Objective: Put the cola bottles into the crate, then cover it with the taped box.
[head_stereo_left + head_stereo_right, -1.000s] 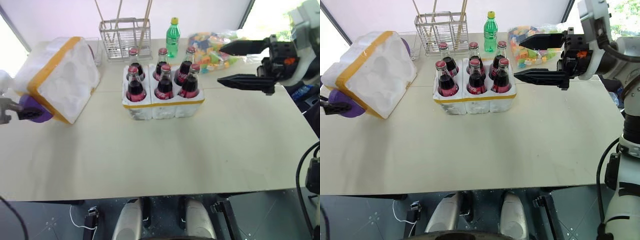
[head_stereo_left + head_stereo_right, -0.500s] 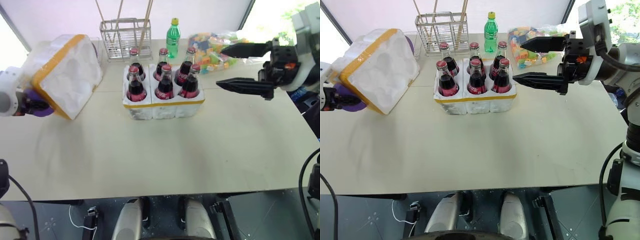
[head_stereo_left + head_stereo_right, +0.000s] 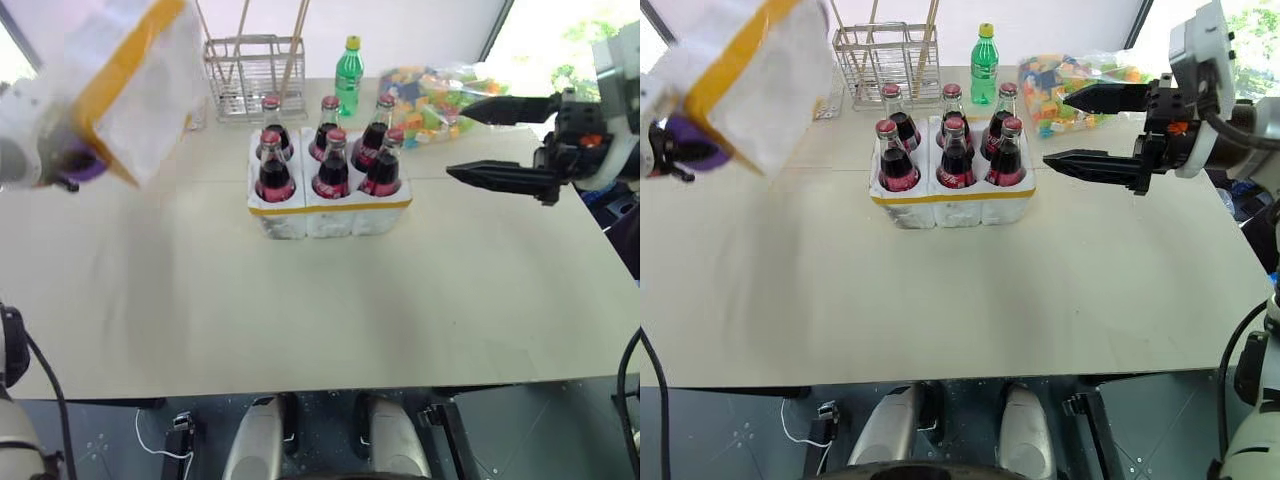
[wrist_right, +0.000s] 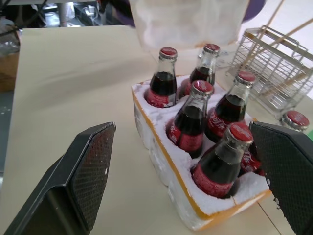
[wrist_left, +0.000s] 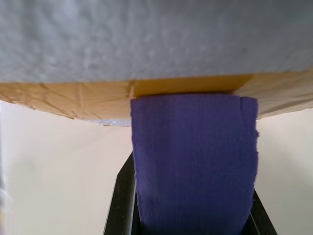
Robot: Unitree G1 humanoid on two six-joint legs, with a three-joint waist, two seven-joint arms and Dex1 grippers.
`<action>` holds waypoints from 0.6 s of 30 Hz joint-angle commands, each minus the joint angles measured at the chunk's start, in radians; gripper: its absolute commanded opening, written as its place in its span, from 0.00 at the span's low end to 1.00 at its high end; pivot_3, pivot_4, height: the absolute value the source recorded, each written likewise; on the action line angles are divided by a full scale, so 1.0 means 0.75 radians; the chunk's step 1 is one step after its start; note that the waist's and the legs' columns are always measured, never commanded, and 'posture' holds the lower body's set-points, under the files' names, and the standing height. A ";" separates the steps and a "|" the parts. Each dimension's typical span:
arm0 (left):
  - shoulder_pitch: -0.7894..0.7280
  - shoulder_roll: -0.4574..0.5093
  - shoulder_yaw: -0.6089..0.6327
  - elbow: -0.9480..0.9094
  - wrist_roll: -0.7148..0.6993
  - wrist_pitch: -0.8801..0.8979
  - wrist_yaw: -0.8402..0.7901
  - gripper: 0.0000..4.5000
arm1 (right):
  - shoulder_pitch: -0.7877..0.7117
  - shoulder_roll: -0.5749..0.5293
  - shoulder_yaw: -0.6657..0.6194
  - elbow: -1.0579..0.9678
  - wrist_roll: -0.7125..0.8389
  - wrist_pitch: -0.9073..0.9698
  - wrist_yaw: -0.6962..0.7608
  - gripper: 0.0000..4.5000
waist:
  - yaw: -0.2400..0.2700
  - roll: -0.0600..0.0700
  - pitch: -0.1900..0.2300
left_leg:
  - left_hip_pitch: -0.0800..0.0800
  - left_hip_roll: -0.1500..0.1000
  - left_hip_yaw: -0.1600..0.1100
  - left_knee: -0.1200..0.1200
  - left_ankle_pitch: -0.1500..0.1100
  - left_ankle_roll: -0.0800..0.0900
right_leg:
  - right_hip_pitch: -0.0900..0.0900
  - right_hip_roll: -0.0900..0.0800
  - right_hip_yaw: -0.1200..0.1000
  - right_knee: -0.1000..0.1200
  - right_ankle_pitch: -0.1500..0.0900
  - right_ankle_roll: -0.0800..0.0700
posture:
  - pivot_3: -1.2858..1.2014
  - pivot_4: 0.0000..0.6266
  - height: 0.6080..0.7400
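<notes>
Left wrist view: the left claw (image 5: 190,215) is clenched on the purple patch (image 5: 193,161) of the taped box (image 3: 130,80) (light, crumbly foam), held above the worktop (image 3: 320,300); right wrist view: the right claw (image 3: 500,140) is released, beside 6 crated cola bottles (image 3: 328,150).

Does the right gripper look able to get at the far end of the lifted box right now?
Probably not directly. The right gripper is open beside the crate, but the six standing cola bottles lie between it and the taped box held by the left gripper.
</notes>
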 commanded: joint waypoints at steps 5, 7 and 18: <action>0.073 -0.078 0.142 -0.567 -0.003 -0.229 0.156 0.08 | 0.064 -0.025 -0.101 -0.028 0.014 -0.007 -0.070 1.00 | 0.004 0.000 0.000 | 0.001 0.000 0.001 0.000 0.000 0.000 | 0.001 0.000 0.000 0.002 0.000 0.000 | 0.52 0.24 0.97; 0.069 -0.098 0.076 -0.600 0.075 -0.391 0.171 0.08 | 0.083 -0.022 -0.116 -0.039 0.028 -0.001 -0.087 1.00 | 0.002 0.000 0.000 | 0.002 0.000 0.002 0.001 0.000 0.000 | 0.001 0.000 0.000 0.003 0.000 0.000 | 0.52 0.24 0.97; 0.072 -0.214 -0.238 -0.438 0.496 -0.977 0.299 0.08 | 0.165 -0.006 -0.194 -0.120 0.095 0.043 -0.192 1.00 | 0.005 0.000 0.000 | 0.004 0.000 0.007 0.001 0.000 0.001 | 0.003 0.001 0.000 0.004 0.000 0.000 | 0.52 0.24 0.97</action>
